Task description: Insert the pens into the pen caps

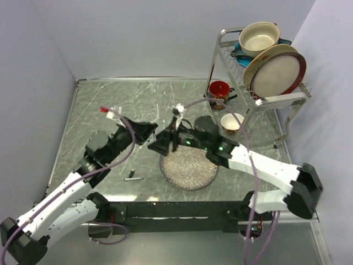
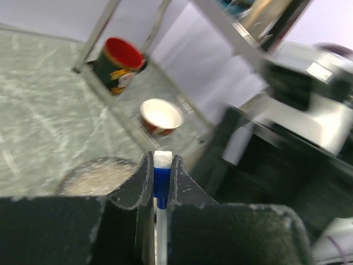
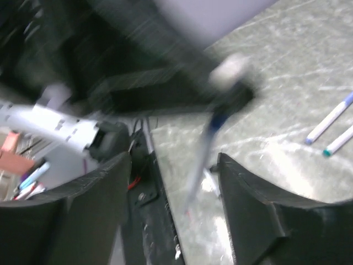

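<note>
Left hand (image 2: pixel 160 168): closed tight on a pen, one finger on each side of it.
Held pen (image 2: pixel 160 185): white barrel with a blue section and a white end, standing up between the fingers, its end poking just past their tips.
Right hand (image 3: pixel 176 182): fingers spread well apart, gripping nothing. The held pen shows blurred beyond the gap.
Where the hands are: close together over the middle of the tabletop (image 1: pixel 110 105), above the far rim of the speckled plate (image 1: pixel 190 175).
Black pen (image 1: pixel 133 178): flat on the tabletop, just left of the plate, towards the near edge.
Blue-tipped pen (image 3: pixel 330 117) and teal-tipped pen (image 3: pixel 339 141): lying side by side on the tabletop, seen only from the right wrist. I cannot tell which part of the tabletop.
Far right corner: a dish rack (image 1: pixel 265 102) holding a pot and plates, a red mug (image 1: pixel 219 89) in its lower part, and a small bowl (image 1: pixel 231 122) nearer the plate.
</note>
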`<act>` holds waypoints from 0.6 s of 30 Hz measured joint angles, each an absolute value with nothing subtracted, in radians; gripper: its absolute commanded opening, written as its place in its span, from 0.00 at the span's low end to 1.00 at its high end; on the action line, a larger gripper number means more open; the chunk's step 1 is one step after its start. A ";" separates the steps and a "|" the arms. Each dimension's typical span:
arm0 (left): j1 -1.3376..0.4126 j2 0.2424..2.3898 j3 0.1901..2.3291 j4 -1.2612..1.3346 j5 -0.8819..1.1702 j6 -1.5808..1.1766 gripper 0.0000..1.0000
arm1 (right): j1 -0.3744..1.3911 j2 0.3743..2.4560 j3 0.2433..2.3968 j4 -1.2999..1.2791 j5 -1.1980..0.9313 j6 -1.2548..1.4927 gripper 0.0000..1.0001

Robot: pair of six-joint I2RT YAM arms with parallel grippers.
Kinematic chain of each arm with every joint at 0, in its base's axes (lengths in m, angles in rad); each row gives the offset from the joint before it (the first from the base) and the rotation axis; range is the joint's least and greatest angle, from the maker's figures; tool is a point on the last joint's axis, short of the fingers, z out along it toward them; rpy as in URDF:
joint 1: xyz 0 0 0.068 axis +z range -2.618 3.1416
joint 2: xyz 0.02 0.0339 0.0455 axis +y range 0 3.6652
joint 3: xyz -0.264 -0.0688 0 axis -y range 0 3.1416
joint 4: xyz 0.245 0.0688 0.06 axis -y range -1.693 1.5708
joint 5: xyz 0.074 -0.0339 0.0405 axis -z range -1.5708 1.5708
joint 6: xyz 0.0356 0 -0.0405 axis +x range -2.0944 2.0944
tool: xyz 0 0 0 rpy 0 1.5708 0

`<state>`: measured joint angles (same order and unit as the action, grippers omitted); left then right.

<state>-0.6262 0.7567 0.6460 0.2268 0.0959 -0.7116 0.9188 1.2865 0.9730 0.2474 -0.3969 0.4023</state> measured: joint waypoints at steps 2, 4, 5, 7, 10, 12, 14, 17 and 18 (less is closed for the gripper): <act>-0.593 0.802 0.689 0.178 0.115 -0.684 0.01 | 0.923 1.199 0.903 0.245 -0.408 0.401 0.82; -0.545 0.839 0.713 0.139 0.130 -0.660 0.01 | 0.928 1.126 0.850 0.247 -0.412 0.399 0.83; -0.514 0.854 0.717 0.123 0.136 -0.650 0.01 | 0.932 1.087 0.825 0.244 -0.412 0.400 0.85; -0.454 0.883 0.719 0.094 0.146 -0.639 0.01 | 0.936 1.011 0.775 0.242 -0.408 0.403 0.86; -0.359 0.952 0.741 0.030 0.144 -0.619 0.01 | 0.940 0.921 0.724 0.237 -0.399 0.412 0.91; -0.309 1.029 0.775 -0.017 0.121 -0.597 0.01 | 0.943 0.862 0.692 0.236 -0.392 0.416 0.92; -0.281 1.112 0.813 -0.062 0.080 -0.575 0.01 | 0.944 0.821 0.675 0.236 -0.387 0.424 0.92; -0.264 1.213 0.841 -0.105 -0.004 -0.550 0.01 | 0.945 0.778 0.659 0.246 -0.381 0.433 0.92; -0.260 1.242 0.842 -0.117 -0.031 -0.540 0.01 | 0.945 0.768 0.652 0.257 -0.377 0.437 0.92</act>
